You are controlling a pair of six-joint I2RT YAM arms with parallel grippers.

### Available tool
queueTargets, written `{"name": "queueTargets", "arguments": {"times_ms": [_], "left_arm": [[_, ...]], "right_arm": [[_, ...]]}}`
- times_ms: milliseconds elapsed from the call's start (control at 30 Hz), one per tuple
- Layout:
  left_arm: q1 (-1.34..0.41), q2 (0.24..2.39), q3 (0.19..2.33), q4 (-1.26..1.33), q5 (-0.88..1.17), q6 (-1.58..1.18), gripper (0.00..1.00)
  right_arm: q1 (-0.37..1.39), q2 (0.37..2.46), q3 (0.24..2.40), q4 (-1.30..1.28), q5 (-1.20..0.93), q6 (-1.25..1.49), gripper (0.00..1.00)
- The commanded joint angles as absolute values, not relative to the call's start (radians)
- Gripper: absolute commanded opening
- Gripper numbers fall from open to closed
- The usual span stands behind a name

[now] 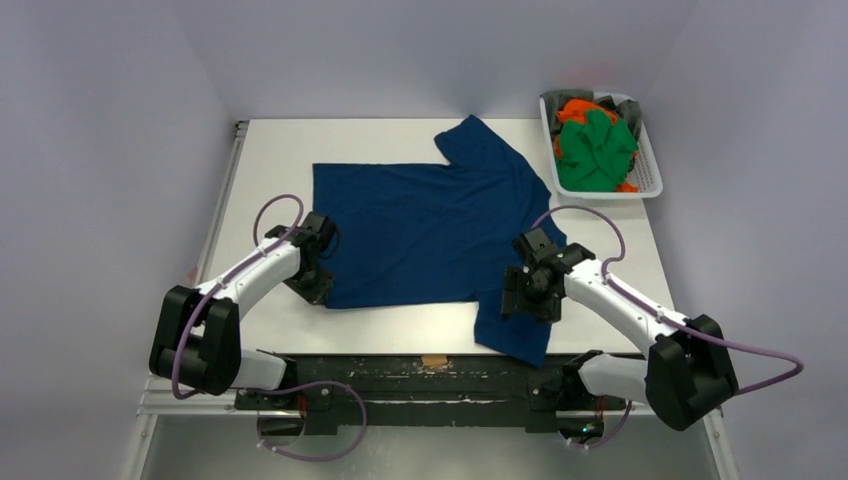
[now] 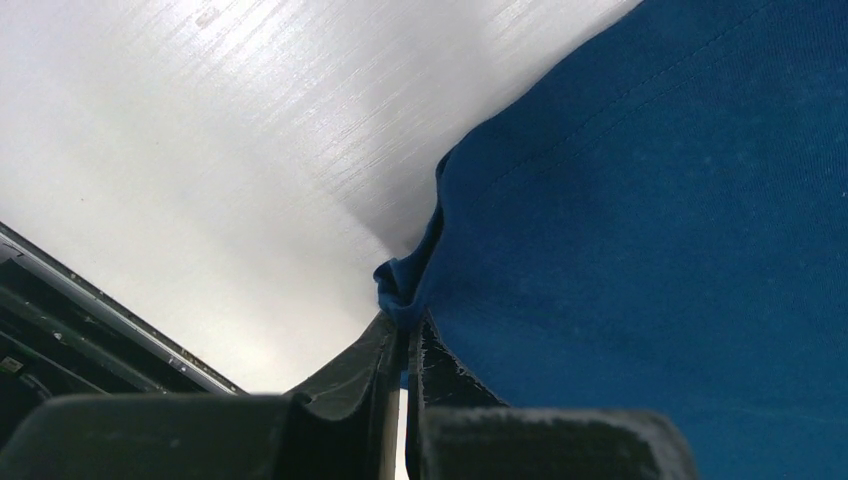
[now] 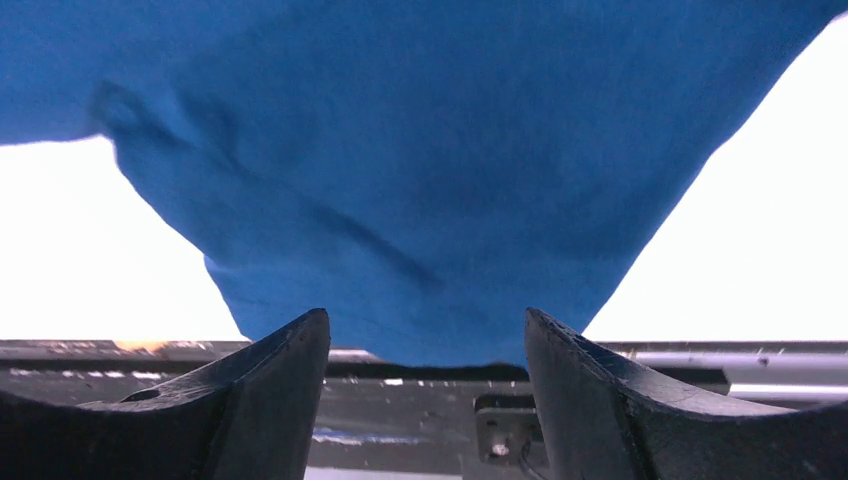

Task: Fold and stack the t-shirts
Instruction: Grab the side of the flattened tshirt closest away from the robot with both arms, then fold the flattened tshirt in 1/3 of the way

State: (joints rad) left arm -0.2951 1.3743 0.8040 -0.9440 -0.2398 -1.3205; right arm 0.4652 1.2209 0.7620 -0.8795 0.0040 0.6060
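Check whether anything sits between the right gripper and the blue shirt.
Nothing visible does. The right gripper is open, with only a sleeve of the blue shirt ahead of its fingers. The left gripper is shut on the shirt's near corner.

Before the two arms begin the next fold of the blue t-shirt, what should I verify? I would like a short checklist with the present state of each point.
1. Is the left gripper shut on a corner of the dark blue cotton t-shirt? Ok.
2. Does the right gripper hold the near sleeve? Not ok: its jaws stand open and no fabric is pinched.
3. Does the shirt body lie flat on the white table? Ok.
4. Is the near sleeve clear of the table's front edge? Cannot tell.
5. Does the white plastic basket of green and orange clothes stand apart from the shirt? Ok.
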Motion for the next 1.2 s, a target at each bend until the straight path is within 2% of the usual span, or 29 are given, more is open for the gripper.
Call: {"name": "queueTargets", "arguments": {"times_ms": [0, 167, 433, 500, 567, 600, 667, 733, 967, 1167], "left_arm": [[-0.295, 1.382, 0.83, -0.924, -0.278, -1.27, 0.0], [-0.296, 1.389, 0.827, -0.911, -0.274, -1.256, 0.0], [-0.295, 1.384, 0.817, -0.883, -0.272, -1.237, 0.0], [-0.296, 1.391, 0.825, -0.883, -0.269, -1.232, 0.0], [-0.296, 1.395, 0.826, -0.884, -0.265, -1.23, 0.0], [-0.296, 1.394, 0.828, -0.886, -0.263, -1.228, 0.0], [-0.296, 1.383, 0.825, -0.897, -0.261, -1.228, 0.0], [-0.296, 1.363, 0.817, -0.911, -0.258, -1.227, 0.0], [-0.296, 1.268, 0.736, -0.961, -0.199, -1.237, 0.0], [-0.296, 1.161, 0.671, -1.027, -0.181, -1.253, 0.0]], "right_arm": [[0.523, 1.171, 0.695, -0.948, -0.029, 0.74, 0.67], [0.575, 1.154, 0.615, -0.911, -0.051, 0.813, 0.62], [0.584, 1.255, 0.553, -0.757, 0.052, 0.826, 0.55], [0.584, 1.288, 0.569, -0.733, 0.099, 0.822, 0.43], [0.584, 1.286, 0.582, -0.735, 0.118, 0.819, 0.22], [0.584, 1.278, 0.583, -0.743, 0.113, 0.813, 0.15], [0.585, 1.252, 0.582, -0.777, 0.086, 0.812, 0.05], [0.591, 1.217, 0.574, -0.83, 0.058, 0.821, 0.0], [0.665, 1.105, 0.608, -1.06, 0.004, 0.914, 0.0], [0.724, 1.069, 0.585, -1.092, -0.074, 0.953, 0.0]]}}
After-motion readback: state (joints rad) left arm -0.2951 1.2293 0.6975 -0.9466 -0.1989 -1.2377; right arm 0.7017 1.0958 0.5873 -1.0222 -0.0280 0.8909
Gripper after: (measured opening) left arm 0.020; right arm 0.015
